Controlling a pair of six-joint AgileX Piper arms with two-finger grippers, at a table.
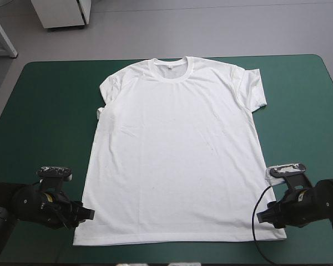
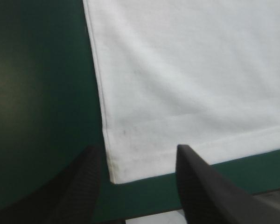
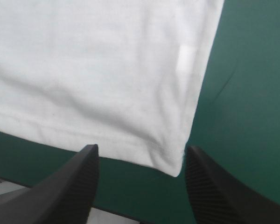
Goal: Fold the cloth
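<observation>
Our left pincer [image 2: 138,148] at seven o'clock, right pincer [image 3: 141,148] at five, both wide, straddle shirt [image 1: 172,149] hem corners; table [image 1: 44,111] open alongside.

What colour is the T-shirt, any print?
The T-shirt is plain white, no print; the high view shows it best.

The T-shirt [image 1: 172,155] is soft, matt white cloth with stitched hems. The teal-green cover [image 1: 44,111] looks smooth and matt. The black fingers [image 3: 214,196] look like dull plastic, finely ribbed.
</observation>
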